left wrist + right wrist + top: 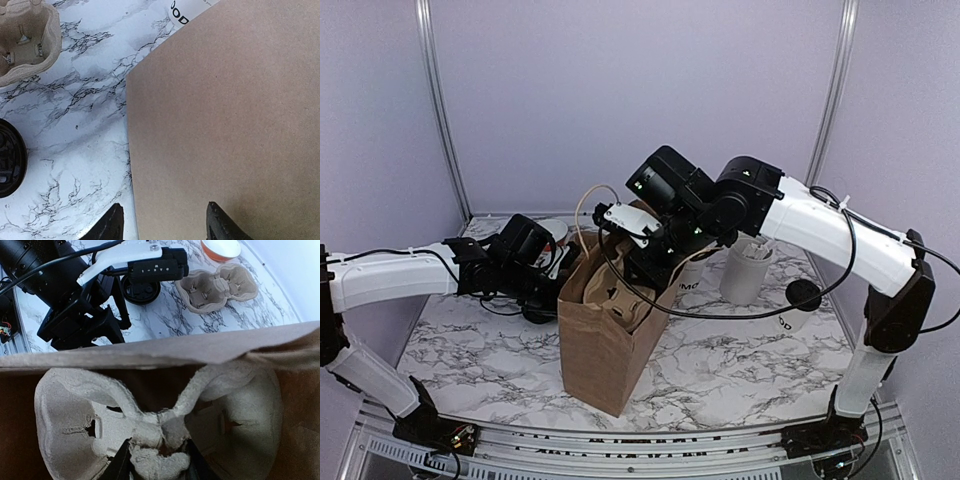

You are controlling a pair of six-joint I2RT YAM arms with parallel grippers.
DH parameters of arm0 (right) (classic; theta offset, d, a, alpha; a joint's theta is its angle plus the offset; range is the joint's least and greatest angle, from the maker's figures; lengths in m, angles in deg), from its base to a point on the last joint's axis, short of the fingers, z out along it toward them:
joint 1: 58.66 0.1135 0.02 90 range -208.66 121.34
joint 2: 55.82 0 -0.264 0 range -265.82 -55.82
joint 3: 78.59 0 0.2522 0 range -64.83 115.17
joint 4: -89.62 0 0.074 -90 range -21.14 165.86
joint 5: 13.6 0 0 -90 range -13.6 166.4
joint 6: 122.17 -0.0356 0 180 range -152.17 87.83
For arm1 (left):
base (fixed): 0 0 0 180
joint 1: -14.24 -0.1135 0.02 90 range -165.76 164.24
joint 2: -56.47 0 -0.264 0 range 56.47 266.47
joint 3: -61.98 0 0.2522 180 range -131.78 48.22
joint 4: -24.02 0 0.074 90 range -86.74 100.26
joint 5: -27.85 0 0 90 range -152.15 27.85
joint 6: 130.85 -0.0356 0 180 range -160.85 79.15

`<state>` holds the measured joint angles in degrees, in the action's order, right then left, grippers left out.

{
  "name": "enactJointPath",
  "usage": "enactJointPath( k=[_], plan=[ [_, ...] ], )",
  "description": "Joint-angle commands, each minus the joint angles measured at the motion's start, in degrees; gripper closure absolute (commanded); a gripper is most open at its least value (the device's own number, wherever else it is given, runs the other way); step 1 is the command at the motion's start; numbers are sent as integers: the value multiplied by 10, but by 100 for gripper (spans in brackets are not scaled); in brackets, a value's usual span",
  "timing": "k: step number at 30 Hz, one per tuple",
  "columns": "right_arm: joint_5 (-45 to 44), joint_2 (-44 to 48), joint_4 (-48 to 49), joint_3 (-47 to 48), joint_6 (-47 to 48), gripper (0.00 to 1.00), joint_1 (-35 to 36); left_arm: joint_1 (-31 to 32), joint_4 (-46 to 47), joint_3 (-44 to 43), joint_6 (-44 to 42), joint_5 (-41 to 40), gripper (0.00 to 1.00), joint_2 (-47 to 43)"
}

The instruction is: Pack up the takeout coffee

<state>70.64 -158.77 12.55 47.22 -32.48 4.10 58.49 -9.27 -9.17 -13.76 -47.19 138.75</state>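
The white takeout cup (790, 316) with black lettering stands right of the brown paper bag (600, 345), with a round black lid (803, 292) on top. My right gripper (642, 272) reaches into the bag's open mouth. In the right wrist view it (156, 464) is part open around the centre ridge of a pulp cup carrier (75, 415) inside the bag (150, 347). My left gripper (557, 272) is open at the bag's left side. In the left wrist view its fingers (112, 224) straddle the edge of the bag's wall (225, 125), and a lettered white cup (187, 9) shows at the top.
A second pulp carrier (215, 284) and a loose black lid (142, 290) lie on the marble left of the bag, also seen by the left wrist (25, 45) (7, 165). A tall white tub (745, 270) and another white cup (692, 278) stand behind the bag.
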Motion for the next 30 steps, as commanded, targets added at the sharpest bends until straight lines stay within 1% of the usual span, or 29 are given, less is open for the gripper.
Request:
enactJointPath(
  k=[1, 7, 11, 17, 19, 23, 30],
  plan=[
    [-8, -10, -15, 34, 3, 69, -2, 2, 9, -17, 2, 0, 43, 0],
    [-7, -21, -19, 47, 3, 68, -2, 2, 10, -15, 0, 0, 43, -2],
    [-7, -27, -22, 53, 2, 65, -2, 2, 11, -12, 0, 1, 43, -4],
    [-8, -35, -29, 67, 1, 53, -2, 2, 12, -11, -1, 1, 44, -9],
    [-10, -35, -30, 71, 1, 47, -2, 2, 12, -10, -1, 0, 44, -10],
    [-13, -35, -32, 79, 1, 43, -2, 2, 12, -11, -1, 1, 44, -11],
    [-20, -34, -32, 91, 1, 39, -2, 2, 11, -11, 0, 1, 44, -12]
  ],
)
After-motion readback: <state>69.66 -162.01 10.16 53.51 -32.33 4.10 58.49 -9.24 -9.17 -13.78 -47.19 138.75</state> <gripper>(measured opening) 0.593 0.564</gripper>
